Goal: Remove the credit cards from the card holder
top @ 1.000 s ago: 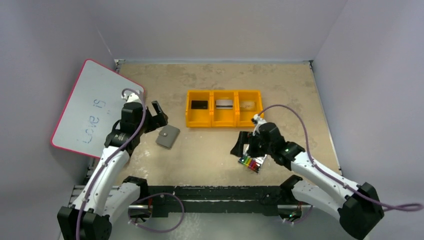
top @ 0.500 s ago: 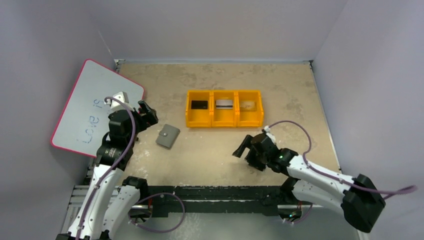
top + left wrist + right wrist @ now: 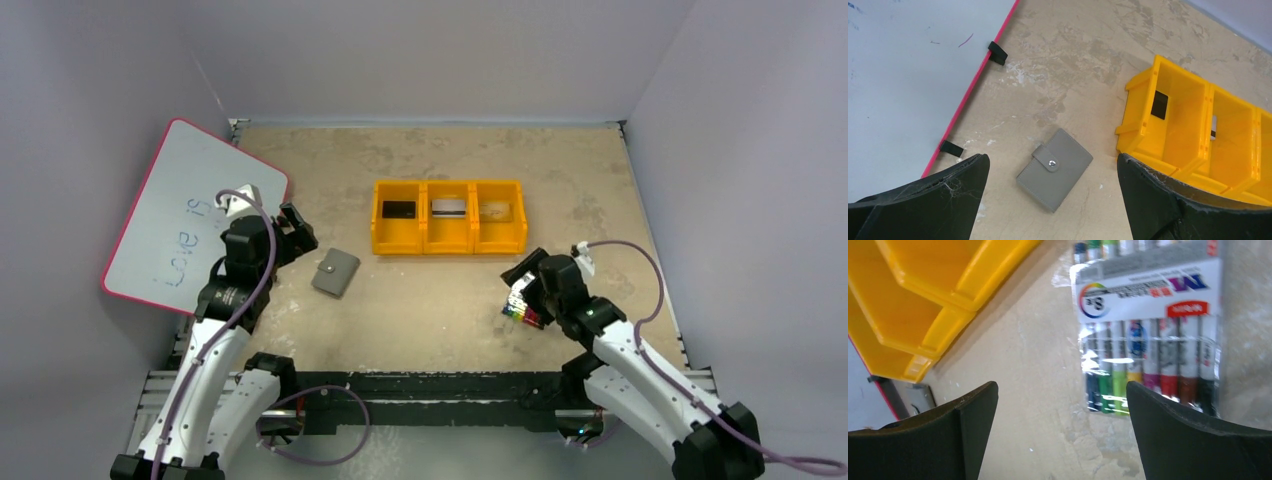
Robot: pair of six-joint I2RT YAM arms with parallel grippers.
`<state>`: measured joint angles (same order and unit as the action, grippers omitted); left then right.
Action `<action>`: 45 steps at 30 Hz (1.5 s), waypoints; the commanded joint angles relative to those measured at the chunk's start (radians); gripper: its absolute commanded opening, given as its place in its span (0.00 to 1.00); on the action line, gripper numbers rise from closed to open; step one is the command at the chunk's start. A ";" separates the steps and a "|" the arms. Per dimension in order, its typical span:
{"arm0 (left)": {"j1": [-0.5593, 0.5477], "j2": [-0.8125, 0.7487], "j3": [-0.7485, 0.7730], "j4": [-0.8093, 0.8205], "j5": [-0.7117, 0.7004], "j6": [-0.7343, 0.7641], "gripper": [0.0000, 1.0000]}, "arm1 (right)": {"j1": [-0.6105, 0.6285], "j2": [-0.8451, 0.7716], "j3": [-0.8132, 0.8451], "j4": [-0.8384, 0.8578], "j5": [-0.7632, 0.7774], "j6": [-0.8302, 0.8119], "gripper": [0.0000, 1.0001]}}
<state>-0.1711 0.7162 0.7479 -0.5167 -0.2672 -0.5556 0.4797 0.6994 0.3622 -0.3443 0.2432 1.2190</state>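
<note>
The card holder lies shut on the table, dark grey with its snap tab fastened. Three credit cards lie in the yellow bin tray: a black one on the left, a silver-white one in the middle, a pale beige one on the right. My left gripper hangs open just left of the card holder, which shows between its fingers without touching them. My right gripper is open and holds nothing, low over the table by the tray's right end.
A white pack of coloured markers lies under the right gripper. A pink-edged whiteboard leans at the left wall, close behind the left arm. The yellow tray's corner is close to the right fingers.
The left gripper has drawn back to the left, away from the card holder. The right arm has swung to the right and now sits over the marker pack. Both stay open.
</note>
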 commanded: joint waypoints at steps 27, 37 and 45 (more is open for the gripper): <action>0.005 0.029 -0.020 -0.014 -0.038 -0.051 1.00 | -0.401 0.427 0.099 0.232 -0.139 -0.356 1.00; 0.005 0.074 -0.028 -0.036 -0.051 -0.125 1.00 | -0.621 0.385 0.220 0.208 -0.196 -0.597 1.00; 0.004 0.227 -0.113 -0.025 0.010 -0.330 1.00 | -0.619 0.022 0.117 0.344 -0.652 -0.642 0.93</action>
<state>-0.1703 0.8886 0.6842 -0.5625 -0.2943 -0.7757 -0.1402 0.8341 0.5167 -0.0959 -0.1261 0.6209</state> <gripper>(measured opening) 0.998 0.959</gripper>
